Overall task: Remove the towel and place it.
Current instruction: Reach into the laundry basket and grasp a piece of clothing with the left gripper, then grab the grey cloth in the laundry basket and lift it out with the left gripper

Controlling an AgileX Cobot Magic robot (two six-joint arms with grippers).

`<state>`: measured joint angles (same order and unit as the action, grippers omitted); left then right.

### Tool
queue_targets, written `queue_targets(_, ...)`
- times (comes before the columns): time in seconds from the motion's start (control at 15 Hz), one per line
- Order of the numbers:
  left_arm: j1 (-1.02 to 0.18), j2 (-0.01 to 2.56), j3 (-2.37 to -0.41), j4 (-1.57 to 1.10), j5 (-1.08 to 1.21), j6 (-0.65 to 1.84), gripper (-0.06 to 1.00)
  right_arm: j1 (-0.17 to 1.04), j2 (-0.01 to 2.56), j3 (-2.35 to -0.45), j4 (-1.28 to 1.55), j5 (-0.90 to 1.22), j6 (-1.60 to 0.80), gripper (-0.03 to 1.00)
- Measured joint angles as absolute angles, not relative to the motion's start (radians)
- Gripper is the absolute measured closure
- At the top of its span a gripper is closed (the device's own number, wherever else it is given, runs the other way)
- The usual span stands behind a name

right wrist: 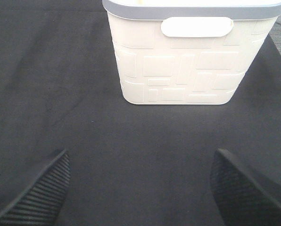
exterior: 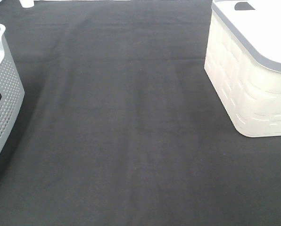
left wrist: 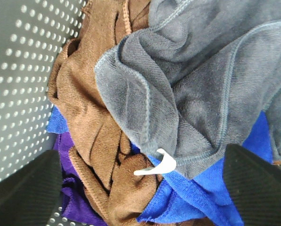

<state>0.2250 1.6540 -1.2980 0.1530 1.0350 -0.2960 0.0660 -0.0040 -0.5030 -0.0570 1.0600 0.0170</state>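
My left gripper (left wrist: 140, 169) hangs with jaws wide over the towel (left wrist: 202, 84). It lies grey atop a brown cloth (left wrist: 88, 122) and a blue cloth (left wrist: 192, 197) in the perforated basket (left wrist: 18, 70). Whether they touch, I can't quite tell. My right gripper (right wrist: 140, 188) gapes too, above the black covering (right wrist: 131, 132), facing the white basket (right wrist: 173, 61).

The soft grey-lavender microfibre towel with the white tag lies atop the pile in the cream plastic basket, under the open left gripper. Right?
Not quite: the left wrist view shows the towel atop the pile in the perforated grey plastic basket, under the open left gripper.
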Motion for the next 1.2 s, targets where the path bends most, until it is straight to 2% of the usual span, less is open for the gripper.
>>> queue_targets(0.87, 0.225, 1.716, -1.240, 0.204, 0.895, -0.373, 0.24, 0.066, -0.004, -0.503, -0.057, 1.060, 0.017, 0.17)
queue_targets(1.2, 0.225, 1.746, -1.240, 0.205, 0.885, -0.384, 0.25, 0.066, -0.004, -0.503, -0.057, 1.060, 0.017, 0.17)
